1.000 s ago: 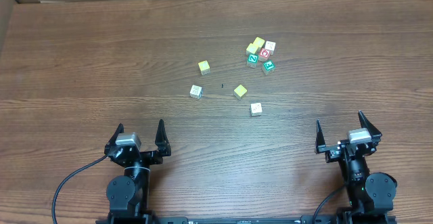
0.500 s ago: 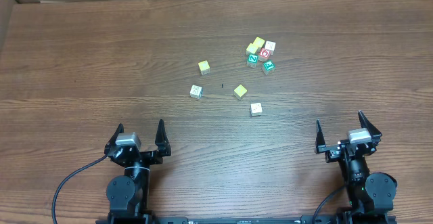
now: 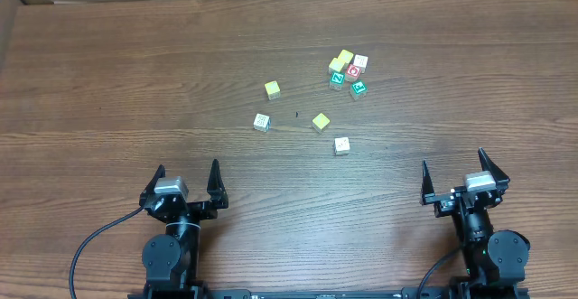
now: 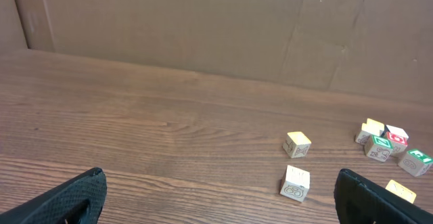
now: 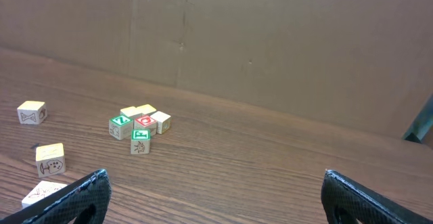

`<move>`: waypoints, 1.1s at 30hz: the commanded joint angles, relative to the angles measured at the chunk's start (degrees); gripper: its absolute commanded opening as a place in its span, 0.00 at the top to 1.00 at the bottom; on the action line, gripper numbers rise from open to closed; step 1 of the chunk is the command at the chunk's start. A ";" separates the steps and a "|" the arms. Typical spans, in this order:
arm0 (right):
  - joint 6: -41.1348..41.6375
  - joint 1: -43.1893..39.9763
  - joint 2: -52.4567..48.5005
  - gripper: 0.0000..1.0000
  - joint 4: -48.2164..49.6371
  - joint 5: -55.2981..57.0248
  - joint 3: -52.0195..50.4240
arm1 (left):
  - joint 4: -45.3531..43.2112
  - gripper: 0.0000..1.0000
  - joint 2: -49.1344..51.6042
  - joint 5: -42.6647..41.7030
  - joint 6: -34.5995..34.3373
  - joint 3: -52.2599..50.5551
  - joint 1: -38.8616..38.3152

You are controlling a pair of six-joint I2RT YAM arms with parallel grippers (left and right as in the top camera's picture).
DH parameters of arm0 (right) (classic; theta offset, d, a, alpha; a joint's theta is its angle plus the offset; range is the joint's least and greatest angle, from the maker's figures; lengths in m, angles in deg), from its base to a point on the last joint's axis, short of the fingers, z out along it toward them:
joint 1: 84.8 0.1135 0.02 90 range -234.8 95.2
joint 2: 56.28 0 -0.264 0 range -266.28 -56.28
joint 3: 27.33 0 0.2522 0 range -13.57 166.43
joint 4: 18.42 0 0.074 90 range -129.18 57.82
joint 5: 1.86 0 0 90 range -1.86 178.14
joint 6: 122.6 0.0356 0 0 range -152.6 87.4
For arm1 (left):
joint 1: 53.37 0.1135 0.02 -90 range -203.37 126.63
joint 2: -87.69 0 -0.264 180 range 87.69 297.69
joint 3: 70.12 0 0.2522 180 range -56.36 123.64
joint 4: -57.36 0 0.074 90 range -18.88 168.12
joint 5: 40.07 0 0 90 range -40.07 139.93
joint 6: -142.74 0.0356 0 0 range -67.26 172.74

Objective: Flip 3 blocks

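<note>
Both arms are at the near edge of the wooden table [image 3: 108,82], one at each side. The left gripper [image 3: 188,168] has its two claws wide apart and nothing is between them. The right gripper [image 3: 452,162] is the same, claws spread and empty. Both are well apart from all the blocks and touch none of them.

The blocks for the task lie loose in the middle of the table, each one alone. The whitish block [image 3: 262,122] with a grey pattern on top is the most to the left, in front of the left arm. The yellow-and-cream block [image 3: 321,121] lies to the right of it, and a small dark speck on the wood is between them. In the right wrist view this block [image 5: 51,158] shows a yellow top and a cream side with a print. The cream block [image 3: 341,144] is the nearest to the arms, just beside the yellow-and-cream one, toward the right arm.

One more yellow block [image 3: 272,88] sits alone, farther back than the whitish one.

Farther back and to the right is a tight group of six blocks [image 3: 348,71] that are touching or nearly touching. Among them are two with green letter faces [image 3: 337,79] and one with a red face [image 3: 353,71].

Behind the table stands a brown cardboard wall [image 4: 203,21].
</note>
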 commanded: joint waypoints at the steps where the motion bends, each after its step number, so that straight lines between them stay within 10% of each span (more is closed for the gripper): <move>1: 0.02 -0.13 0.46 0.00 0.22 0.39 -0.59 | -0.11 0.00 -0.48 0.02 1.09 -0.20 0.57; 28: 0.11 -0.11 0.46 0.00 5.27 -23.89 -0.59 | -1.33 0.00 -0.48 -5.60 0.85 -0.17 0.55; 33: 13.38 -0.17 0.46 0.00 5.84 -19.85 -0.55 | -2.05 0.00 -0.48 -12.85 -0.59 2.75 0.55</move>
